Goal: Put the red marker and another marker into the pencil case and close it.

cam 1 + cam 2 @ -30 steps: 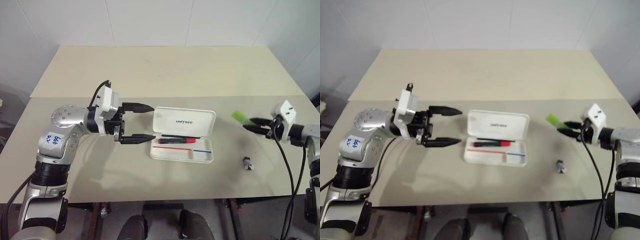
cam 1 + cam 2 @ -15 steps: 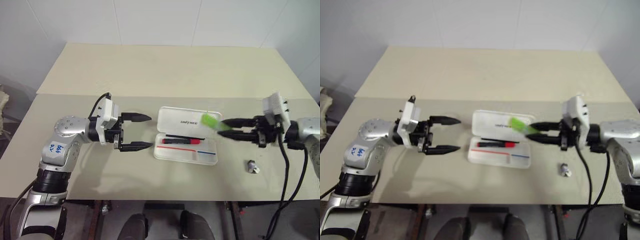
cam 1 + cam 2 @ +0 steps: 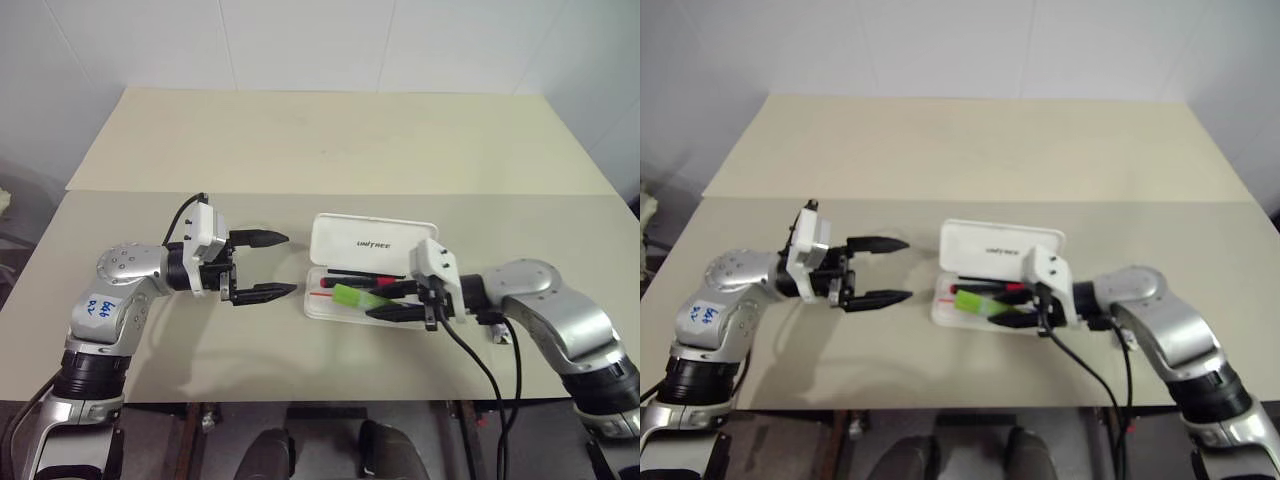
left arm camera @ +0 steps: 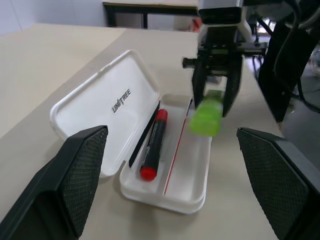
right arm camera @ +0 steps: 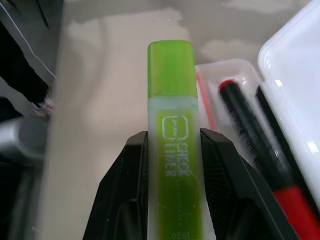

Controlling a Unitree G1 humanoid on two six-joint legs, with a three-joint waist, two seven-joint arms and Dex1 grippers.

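A stubby green marker (image 3: pixel 357 298), light, rigid and smooth, is pinched mid-barrel by the right end effector (image 3: pixel 380 301), just above the open case (image 3: pixel 368 262). The red marker (image 3: pixel 360 291) lies beside it in the tray. A second ago the green marker was far right of the case. The left end effector (image 3: pixel 280 265) hangs spread nearby over the counter (image 3: pixel 300 150).

left arm: bent at the elbow, forearm reaching toward the middle | left tool (image 3: pixel 262 265): fingers level, spread wide apart, gripping nothing | right arm: folded inward across the front, wrist angled slightly down | right tool (image 3: pixel 385 302): fingers (image 5: pixel 134 190) clamped on the green marker (image 5: pixel 171 145), pointing toward the left tool, the two well apart
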